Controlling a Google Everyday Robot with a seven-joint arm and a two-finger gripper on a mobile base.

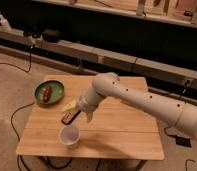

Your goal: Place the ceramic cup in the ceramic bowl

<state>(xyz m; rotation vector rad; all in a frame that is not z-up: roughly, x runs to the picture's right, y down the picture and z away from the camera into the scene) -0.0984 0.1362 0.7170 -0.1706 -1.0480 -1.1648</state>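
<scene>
1. Hard to make out: fingertips of the gripper (82, 116), blending with the pale wrist casing above and the dark bar beside them. Jaws spread wide, nothing between them.
2. Cut off: white robot arm (142, 101), reaching in from the right edge across the table's middle. Base out of view.
3. Partly hidden: flat dark bar (68, 119), lying on the table left of centre, its right end behind the gripper.
4. Unclear: the gripper's yellowish left finger, close to the bar. Touching it or merely near it, cannot tell.
5. Unclear: brown oblong object (47, 93) lying inside the bowl, kind not discernible.
6. Wooden table (124, 131): light slatted top, legs mostly hidden beneath it. Dark cable (15, 117) looping on the floor at left.
7. Ceramic cup (70, 136): plain white, upright, mouth open upward. Standing on the table near the front edge, left of centre, in front of the dark bar.
8. Cup relative to gripper: just below and slightly left of the fingertips, near but apart, not enclosed.
9. Ceramic bowl (56, 88): shallow, green, at the table's back-left corner. Well apart from the cup, left of the gripper.
</scene>
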